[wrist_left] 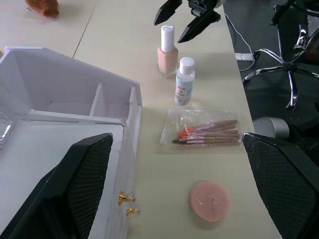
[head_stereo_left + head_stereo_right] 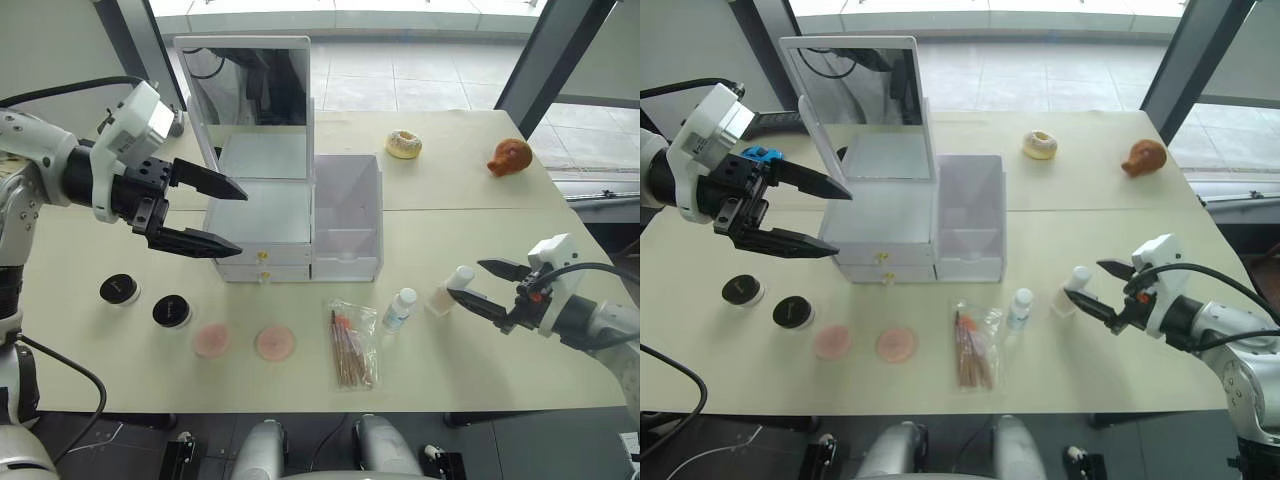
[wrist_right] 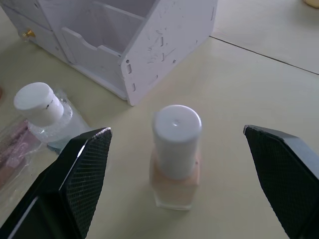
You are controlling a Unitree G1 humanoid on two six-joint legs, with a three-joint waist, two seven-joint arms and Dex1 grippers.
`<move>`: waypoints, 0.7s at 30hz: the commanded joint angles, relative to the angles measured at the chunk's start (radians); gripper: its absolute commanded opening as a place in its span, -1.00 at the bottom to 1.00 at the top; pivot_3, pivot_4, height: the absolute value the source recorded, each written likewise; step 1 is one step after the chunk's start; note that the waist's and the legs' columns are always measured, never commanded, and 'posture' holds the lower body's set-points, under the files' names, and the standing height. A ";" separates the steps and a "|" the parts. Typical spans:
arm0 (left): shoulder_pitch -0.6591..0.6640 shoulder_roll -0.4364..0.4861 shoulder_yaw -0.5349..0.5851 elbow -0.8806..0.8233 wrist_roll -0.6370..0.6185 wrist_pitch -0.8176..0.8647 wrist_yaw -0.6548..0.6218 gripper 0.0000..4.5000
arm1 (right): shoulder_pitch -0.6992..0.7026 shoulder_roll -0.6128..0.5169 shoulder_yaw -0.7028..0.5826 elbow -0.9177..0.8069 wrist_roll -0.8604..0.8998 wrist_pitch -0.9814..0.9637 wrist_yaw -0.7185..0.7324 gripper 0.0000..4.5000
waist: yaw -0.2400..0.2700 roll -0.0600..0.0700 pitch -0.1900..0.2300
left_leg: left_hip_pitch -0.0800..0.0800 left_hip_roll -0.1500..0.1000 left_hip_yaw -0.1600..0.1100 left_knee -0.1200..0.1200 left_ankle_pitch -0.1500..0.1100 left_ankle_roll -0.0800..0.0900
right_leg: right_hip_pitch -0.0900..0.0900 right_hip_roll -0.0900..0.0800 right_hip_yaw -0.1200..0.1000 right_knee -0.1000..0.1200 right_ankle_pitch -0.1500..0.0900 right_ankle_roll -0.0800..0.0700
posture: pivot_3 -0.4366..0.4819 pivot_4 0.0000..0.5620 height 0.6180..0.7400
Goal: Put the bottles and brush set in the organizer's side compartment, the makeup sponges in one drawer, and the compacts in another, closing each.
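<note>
Nothing sorted yet, all items loose on tabletop (image 2: 470,160). L gripper (image 2: 222,214) jaws wide, empty, hovering at organizer (image 2: 262,215) front-left, above drawers; both drawers look shut. Compacts (image 2: 119,289) and (image 2: 171,311) at 8 o'clock of organizer, makeup sponges (image 2: 212,340) and (image 2: 274,343) at 6 o'clock. Brush set (image 2: 350,346) at 5 o'clock of side compartment (image 2: 347,215), which looks empty. Slim bottle (image 2: 399,308) just beside pouch, peach bottle (image 3: 175,156) next, upright. R gripper (image 2: 478,283) jaws wide, straddling peach bottle, not touching. Judged: first step, grasp bottle; everything left.
</note>
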 commanded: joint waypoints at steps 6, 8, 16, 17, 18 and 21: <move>0.018 0.051 0.052 -0.017 0.019 -0.026 0.003 0.99 | -0.018 0.011 0.033 0.059 -0.033 -0.104 0.043 1.00 | 0.001 0.000 0.000 | 0.000 0.000 0.000 0.000 0.000 0.000 | 0.000 0.000 0.000 0.000 0.000 0.000 | -0.05 -0.47 1.00; 0.016 0.047 0.042 -0.016 0.035 -0.046 0.003 1.00 | -0.039 0.023 0.045 0.074 -0.026 -0.110 0.047 0.83 | 0.000 0.000 0.000 | 0.000 0.000 0.000 0.000 0.000 0.000 | 0.000 0.000 0.000 0.000 0.000 0.000 | -0.05 -0.47 1.00; 0.009 0.030 0.034 -0.004 0.057 -0.071 0.002 1.00 | -0.045 0.038 0.052 0.095 -0.034 -0.145 0.060 -0.30 | 0.001 0.000 0.000 | 0.000 0.000 0.000 0.000 0.000 0.000 | 0.000 0.000 0.000 0.000 0.001 -0.001 | -0.05 -0.47 1.00; 0.008 0.028 0.035 -0.002 0.057 -0.070 0.001 1.00 | -0.043 0.039 0.050 0.093 -0.037 -0.150 0.058 -0.46 | 0.001 0.000 0.000 | 0.000 0.000 0.000 0.000 0.000 0.000 | 0.000 0.000 0.000 0.000 0.001 -0.001 | -0.05 -0.47 1.00; 0.008 0.026 0.037 0.000 0.057 -0.070 0.001 1.00 | -0.039 0.041 0.048 0.087 -0.038 -0.153 0.055 -0.57 | 0.001 0.000 0.000 | 0.000 0.000 0.000 0.000 0.000 0.000 | 0.000 0.000 0.000 0.000 0.000 -0.001 | -0.05 -0.47 1.00; 0.008 0.025 0.041 0.009 0.062 -0.072 0.002 1.00 | -0.051 0.055 0.027 0.065 0.010 -0.112 0.035 -0.57 | 0.000 0.000 0.000 | 0.000 0.000 0.000 0.000 0.000 0.000 | 0.000 0.000 0.000 0.000 0.001 -0.001 | -0.05 -0.47 1.00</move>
